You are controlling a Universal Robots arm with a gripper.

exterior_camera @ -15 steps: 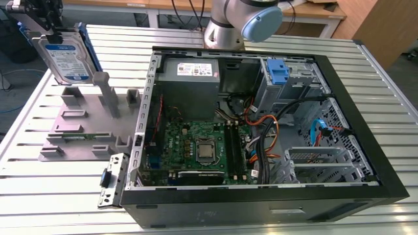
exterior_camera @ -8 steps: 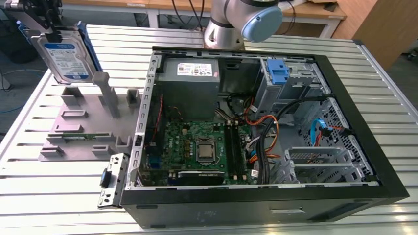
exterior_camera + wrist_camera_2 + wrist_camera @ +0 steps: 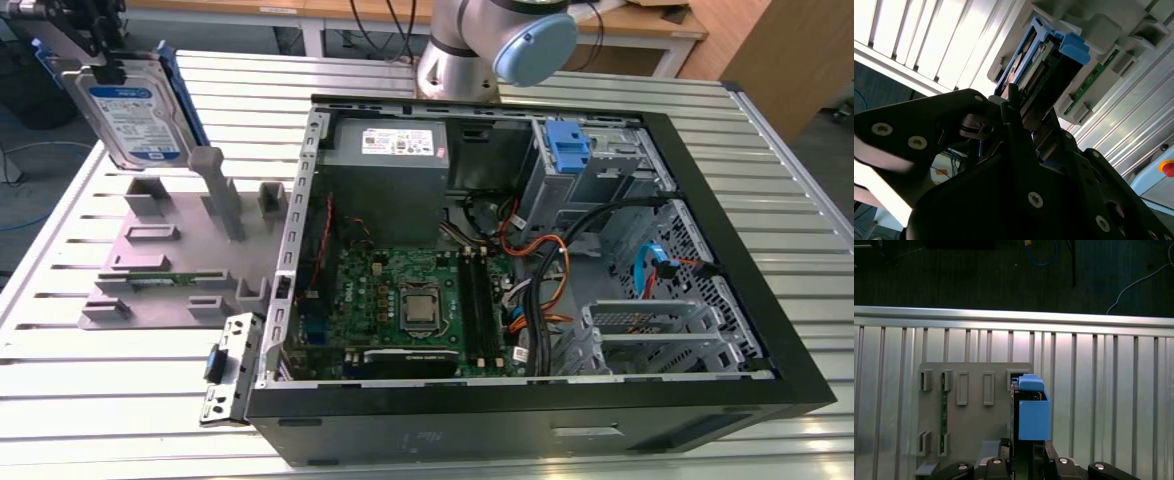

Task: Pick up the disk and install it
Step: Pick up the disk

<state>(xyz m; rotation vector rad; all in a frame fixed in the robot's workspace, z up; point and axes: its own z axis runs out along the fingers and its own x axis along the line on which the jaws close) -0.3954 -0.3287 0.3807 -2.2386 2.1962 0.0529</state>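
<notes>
- The gripper [image 3: 1029, 112] sits closest in the second wrist view. Its black fingers are clamped on the disk [image 3: 1040, 65], which is seen edge-on with connector pins between blue side rails.
- In the exterior view the arm [image 3: 467, 40] rises at the table's far edge. Its wrist is out at the exterior view's left, holding the disk upright above the grey fixture plate [image 3: 160, 250], label towards the camera.
- That view also takes in the open computer case [image 3: 747, 330], well apart from the disk. Inside it are the power supply [image 3: 387, 145], motherboard [image 3: 400, 290] and blue latch piece [image 3: 567, 150].
- The first wrist view looks straight down on a green memory stick [image 3: 944, 415] standing in a fixture slot, with the slatted table [image 3: 1104, 390] around it.
</notes>
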